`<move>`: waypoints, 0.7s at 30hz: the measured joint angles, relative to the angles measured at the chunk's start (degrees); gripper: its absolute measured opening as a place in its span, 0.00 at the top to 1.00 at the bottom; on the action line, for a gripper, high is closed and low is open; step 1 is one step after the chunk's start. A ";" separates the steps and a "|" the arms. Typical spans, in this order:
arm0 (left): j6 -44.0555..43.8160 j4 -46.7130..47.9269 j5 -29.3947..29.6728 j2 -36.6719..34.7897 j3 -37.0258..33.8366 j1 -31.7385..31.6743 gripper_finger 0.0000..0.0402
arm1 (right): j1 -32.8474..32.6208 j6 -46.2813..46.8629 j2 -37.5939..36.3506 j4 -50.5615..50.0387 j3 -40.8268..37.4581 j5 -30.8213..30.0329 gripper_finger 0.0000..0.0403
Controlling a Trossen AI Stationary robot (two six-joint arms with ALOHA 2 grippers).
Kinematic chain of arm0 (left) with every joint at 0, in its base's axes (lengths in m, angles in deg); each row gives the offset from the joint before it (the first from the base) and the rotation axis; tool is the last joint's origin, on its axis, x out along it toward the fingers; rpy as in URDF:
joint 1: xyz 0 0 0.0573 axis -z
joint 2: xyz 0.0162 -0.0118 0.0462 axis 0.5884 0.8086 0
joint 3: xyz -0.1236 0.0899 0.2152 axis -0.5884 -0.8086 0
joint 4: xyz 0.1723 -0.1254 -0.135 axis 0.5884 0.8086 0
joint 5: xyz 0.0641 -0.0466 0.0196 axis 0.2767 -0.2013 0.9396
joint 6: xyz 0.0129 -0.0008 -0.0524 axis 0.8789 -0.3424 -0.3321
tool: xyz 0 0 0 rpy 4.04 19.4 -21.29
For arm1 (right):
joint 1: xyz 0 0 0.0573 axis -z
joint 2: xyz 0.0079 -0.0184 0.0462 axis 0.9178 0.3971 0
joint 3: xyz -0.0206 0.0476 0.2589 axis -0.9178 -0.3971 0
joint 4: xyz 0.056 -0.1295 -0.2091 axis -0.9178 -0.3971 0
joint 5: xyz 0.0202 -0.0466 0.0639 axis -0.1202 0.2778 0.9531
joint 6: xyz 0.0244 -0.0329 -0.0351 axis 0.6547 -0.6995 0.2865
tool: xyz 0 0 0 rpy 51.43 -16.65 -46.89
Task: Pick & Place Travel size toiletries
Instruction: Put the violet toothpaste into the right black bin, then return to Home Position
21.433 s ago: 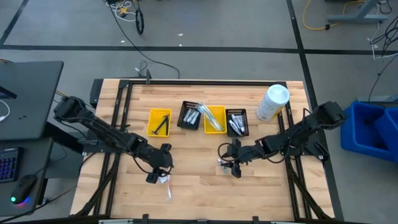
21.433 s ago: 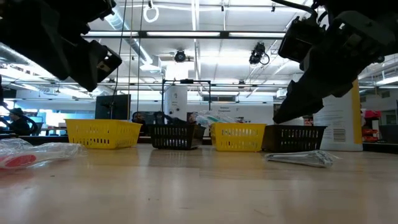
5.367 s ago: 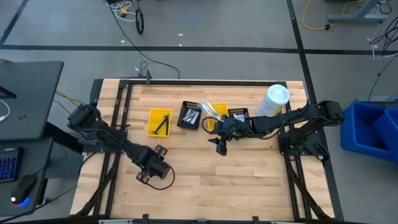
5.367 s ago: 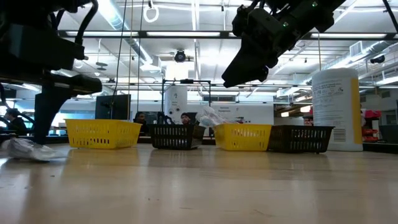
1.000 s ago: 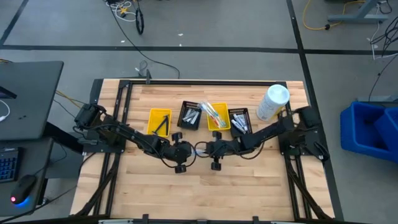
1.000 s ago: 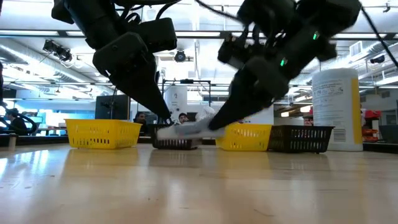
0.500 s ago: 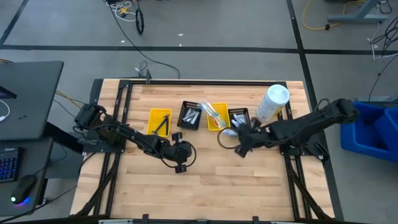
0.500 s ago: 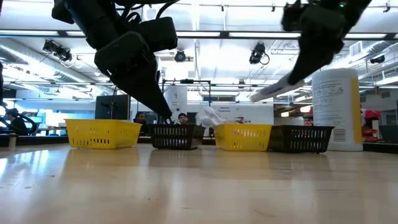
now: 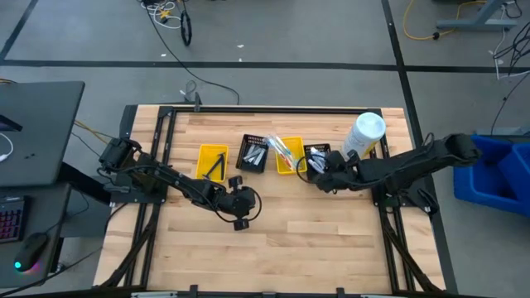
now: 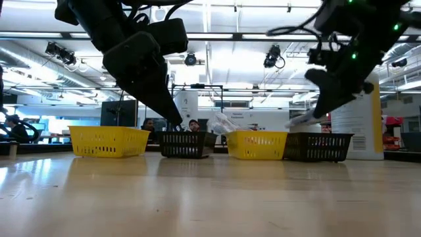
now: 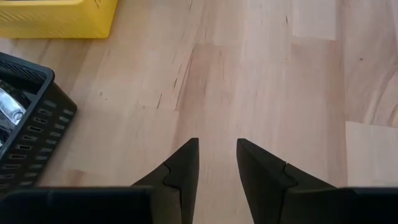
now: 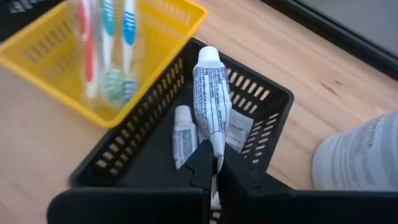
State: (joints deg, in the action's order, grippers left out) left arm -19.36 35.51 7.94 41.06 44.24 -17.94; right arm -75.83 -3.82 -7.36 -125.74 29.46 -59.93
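From above, I see no loose toiletries on the bare wood; what shows sits in the four bins across the upper middle. My right gripper [image 9: 319,175] hangs over the rightmost black bin [image 9: 325,152], so I judge this a late placement. The left gripper [image 9: 241,213] waits mid-frame.

At table height, a pale toothpaste tube [image 10: 304,118] juts from the right gripper [image 10: 323,107], just above the black bin [image 10: 318,146] at right.

In my left wrist view, the fingers [image 11: 184,168] stand slightly apart, holding nothing, over bare wood.

In my right wrist view, the jaws pinch the toothpaste tube [image 12: 209,102] by its flat end, cap away, over the black bin [image 12: 263,99], where a smaller tube [image 12: 183,133] lies. Toothbrushes [image 12: 107,43] fill the yellow bin [image 12: 186,14] at upper left. Release remains.
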 joint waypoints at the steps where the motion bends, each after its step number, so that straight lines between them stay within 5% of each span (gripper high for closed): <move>1: 0.00 0.02 -0.04 0.00 0.00 0.02 0.71 | 0.56 -0.79 0.00 1.79 -1.18 -0.21 0.96; 21: -0.52 -0.26 -1.09 0.00 0.00 0.14 0.71 | 6.67 -11.22 -0.57 11.82 -0.63 4.37 0.67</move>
State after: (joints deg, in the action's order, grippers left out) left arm -19.88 35.24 6.85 41.06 44.24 -17.80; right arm -69.16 -15.04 -7.93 -113.92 28.83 -55.56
